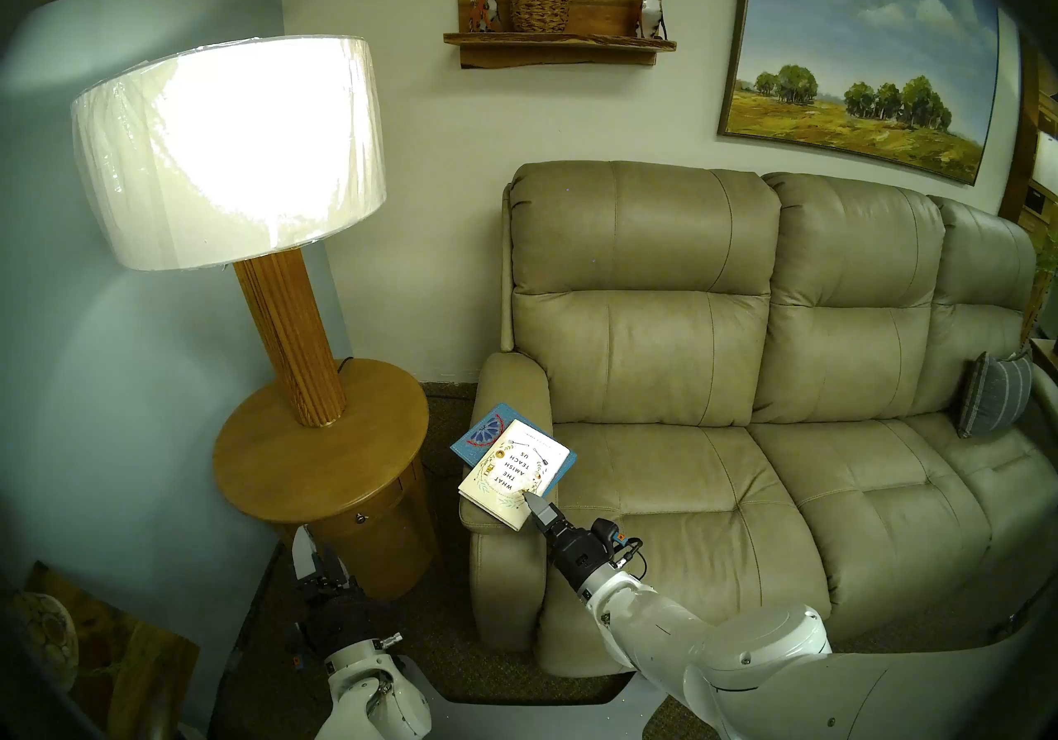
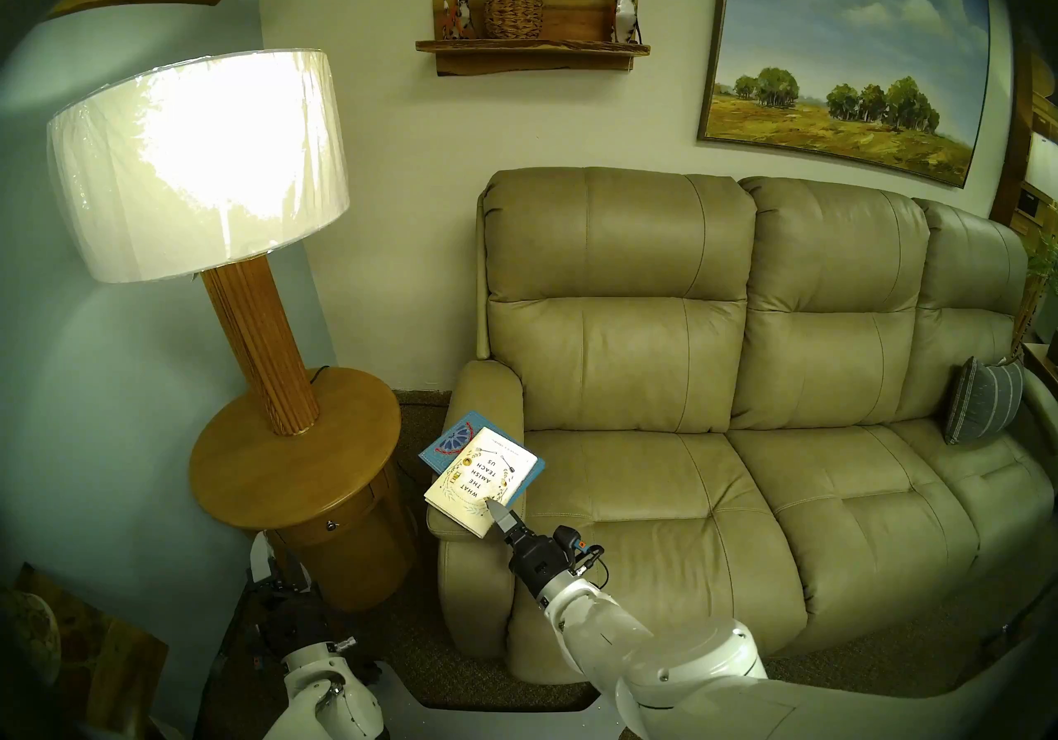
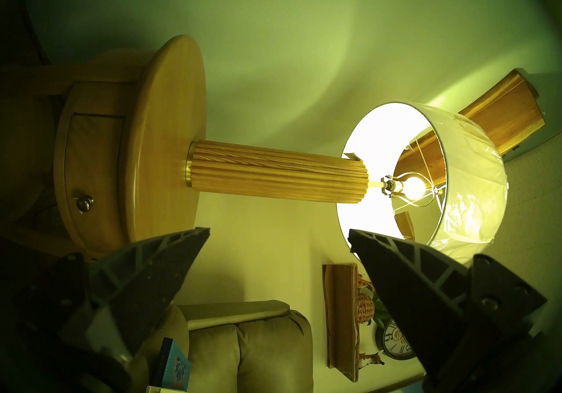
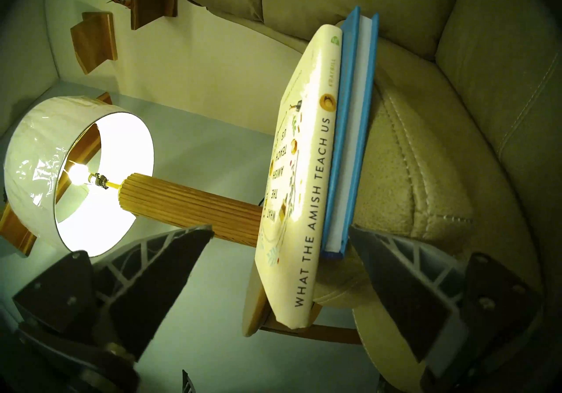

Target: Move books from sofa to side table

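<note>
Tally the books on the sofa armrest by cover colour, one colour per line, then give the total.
Cream-white: 1, the cream-white book, lying on top
Blue: 1, the blue book, underneath it
Total: 2

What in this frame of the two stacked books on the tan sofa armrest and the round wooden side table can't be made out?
- Blue hardcover book: its title, covered by the cream-white hardcover book in both head views.
- Round wooden side table: partly hidden behind the left gripper in the head views.
- Right gripper: whether either finger touches the books; the wrist view doesn't settle it.
</note>
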Motion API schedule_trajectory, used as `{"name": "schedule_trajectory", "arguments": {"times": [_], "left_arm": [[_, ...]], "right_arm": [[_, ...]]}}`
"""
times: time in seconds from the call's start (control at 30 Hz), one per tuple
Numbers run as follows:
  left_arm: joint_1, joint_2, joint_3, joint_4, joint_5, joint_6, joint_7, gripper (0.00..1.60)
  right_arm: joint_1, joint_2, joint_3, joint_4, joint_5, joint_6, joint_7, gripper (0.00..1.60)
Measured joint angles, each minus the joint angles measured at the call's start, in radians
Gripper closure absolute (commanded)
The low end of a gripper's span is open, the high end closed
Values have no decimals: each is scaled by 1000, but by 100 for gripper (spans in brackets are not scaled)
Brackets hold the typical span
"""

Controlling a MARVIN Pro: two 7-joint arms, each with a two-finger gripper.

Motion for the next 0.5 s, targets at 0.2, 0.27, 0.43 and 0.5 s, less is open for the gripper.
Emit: {"name": "schedule_trajectory", "arguments": {"times": [0.2, 0.27, 0.43, 0.5], "left_arm": [[0, 0, 0, 0, 0, 0, 0, 0], [0, 0, 0, 0, 0, 0, 0, 0], [0, 0, 0, 0, 0, -1, 0, 0], [0, 0, 0, 0, -1, -1, 0, 0]], "right_arm": [[-8, -3, -13, 4, -20, 23, 34, 0], [-14, -3, -16, 6, -26, 28, 44, 0], [-26, -5, -17, 11, -35, 32, 54, 0], [-27, -6, -17, 12, -36, 33, 54, 0]]}}
